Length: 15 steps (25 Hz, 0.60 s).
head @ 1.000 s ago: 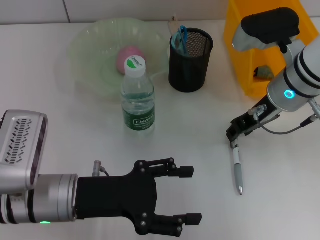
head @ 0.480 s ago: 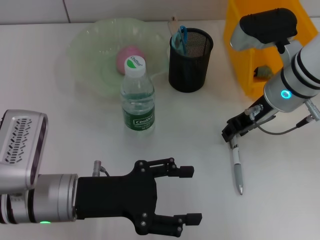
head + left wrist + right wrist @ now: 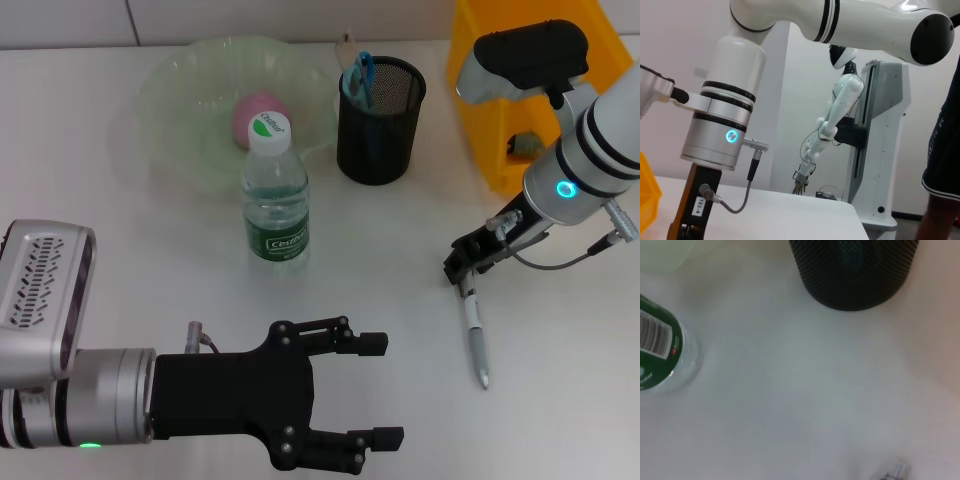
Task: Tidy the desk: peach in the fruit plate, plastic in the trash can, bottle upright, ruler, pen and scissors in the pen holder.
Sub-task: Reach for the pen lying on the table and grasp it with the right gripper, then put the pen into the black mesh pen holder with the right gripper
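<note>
Head view: the right claw (image 3: pixel 464 271) is closing around the upper end of the pen (image 3: pixel 476 335), which lies on the white surface (image 3: pixel 390 240). The left claw (image 3: pixel 385 390) hangs released, near the front edge. Right wrist view: the mesh pen holder (image 3: pixel 854 270) and the water bottle (image 3: pixel 660 352) stand upright.

1 bottle (image 3: pixel 275 194), 1 peach (image 3: pixel 259 117), 1 pen (image 3: pixel 476 336)

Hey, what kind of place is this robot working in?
Probably a robotics lab with a mock desk: a white table holds a mesh pen holder and water bottle, and another robot arm stands on its mount behind.
</note>
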Tool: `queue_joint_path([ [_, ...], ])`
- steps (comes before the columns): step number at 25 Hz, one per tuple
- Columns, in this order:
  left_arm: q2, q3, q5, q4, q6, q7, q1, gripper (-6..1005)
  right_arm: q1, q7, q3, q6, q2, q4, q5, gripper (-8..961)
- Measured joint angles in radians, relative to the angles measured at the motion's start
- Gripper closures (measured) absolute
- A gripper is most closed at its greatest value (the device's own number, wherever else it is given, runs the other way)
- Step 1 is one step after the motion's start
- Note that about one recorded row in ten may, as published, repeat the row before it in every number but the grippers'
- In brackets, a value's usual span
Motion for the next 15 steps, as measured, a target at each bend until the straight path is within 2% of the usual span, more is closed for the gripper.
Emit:
queue_joint_path([
  [8,0.000,0.000,0.000,-0.002,0.000,0.000,0.000,186,-0.004,-0.002,-0.002,-0.008,0.001,-0.001,0.000,659],
  [13,0.000,0.000,0.000,-0.002,0.000,-0.001,0.000,186,-0.012,-0.022,-0.002,-0.009,-0.001,-0.010,0.016,816],
  [15,0.000,0.000,0.000,-0.002,0.000,-0.001,0.000,186,-0.016,-0.024,-0.002,-0.009,-0.003,-0.020,0.024,818],
])
